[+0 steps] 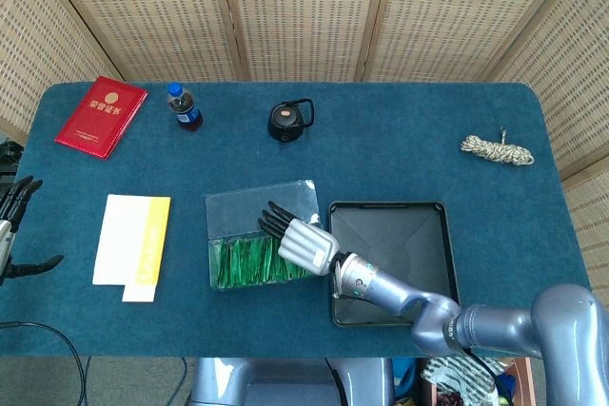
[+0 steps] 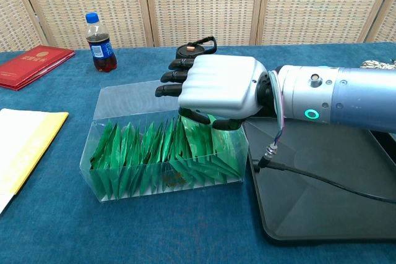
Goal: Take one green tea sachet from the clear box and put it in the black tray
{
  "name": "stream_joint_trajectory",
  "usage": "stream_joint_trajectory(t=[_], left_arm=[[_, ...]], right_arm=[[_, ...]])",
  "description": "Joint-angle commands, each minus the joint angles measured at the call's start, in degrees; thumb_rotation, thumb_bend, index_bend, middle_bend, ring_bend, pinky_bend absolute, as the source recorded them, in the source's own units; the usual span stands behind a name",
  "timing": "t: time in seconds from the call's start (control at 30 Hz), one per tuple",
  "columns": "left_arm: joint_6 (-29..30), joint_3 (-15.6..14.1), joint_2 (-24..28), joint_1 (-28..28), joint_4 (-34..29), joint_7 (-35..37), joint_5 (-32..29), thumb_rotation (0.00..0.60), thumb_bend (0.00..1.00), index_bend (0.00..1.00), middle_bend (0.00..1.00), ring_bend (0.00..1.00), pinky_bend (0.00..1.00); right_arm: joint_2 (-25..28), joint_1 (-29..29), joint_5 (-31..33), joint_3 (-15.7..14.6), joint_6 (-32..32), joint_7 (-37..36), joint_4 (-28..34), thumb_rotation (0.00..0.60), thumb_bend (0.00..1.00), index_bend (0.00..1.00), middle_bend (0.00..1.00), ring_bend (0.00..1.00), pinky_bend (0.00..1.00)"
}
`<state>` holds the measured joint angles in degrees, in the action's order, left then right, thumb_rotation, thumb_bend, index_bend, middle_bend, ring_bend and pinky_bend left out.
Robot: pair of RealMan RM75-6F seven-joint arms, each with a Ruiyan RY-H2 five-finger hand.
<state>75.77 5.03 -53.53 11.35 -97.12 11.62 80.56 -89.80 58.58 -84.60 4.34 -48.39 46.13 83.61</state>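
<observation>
Head view: the right hand [image 1: 303, 240] hovers over the clear box [image 1: 262, 235], which sits just left of the black tray [image 1: 390, 259]; the left hand [image 1: 14, 230], empty with fingers apart, is well off to the box's left.

Chest view: the right hand [image 2: 213, 88], fingers apart and holding nothing, sits directly above the upright green tea sachets [image 2: 164, 149], rowed along the box's length.

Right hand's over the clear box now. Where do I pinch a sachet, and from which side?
Likely best from above: pinch the top edge of one sachet at the row's right end, under the right hand. The sachets stand on edge, tightly packed, tips up, and the clear box walls block their sides.
</observation>
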Motion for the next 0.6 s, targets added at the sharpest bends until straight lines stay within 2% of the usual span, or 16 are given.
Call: stream_joint_trajectory(t=[0.03,0.6], left_arm=[[0.0,0.0,0.0,0.0,0.0,0.1,0.0,0.600,0.10,0.00,0.00,0.00,0.00],[-0.2,0.0,0.1,0.1,0.1,0.1,0.0,0.600,0.10,0.00,0.00,0.00,0.00]], right_arm=[[-0.1,0.0,-0.1,0.0,0.0,0.0,-0.1,0.600,0.54,0.62,0.15,0.06,0.00],[-0.8,-0.2,-2.5,-0.3,-1.2,-1.8,-1.4,0.600,0.55,0.67,0.18,0.08,0.00]])
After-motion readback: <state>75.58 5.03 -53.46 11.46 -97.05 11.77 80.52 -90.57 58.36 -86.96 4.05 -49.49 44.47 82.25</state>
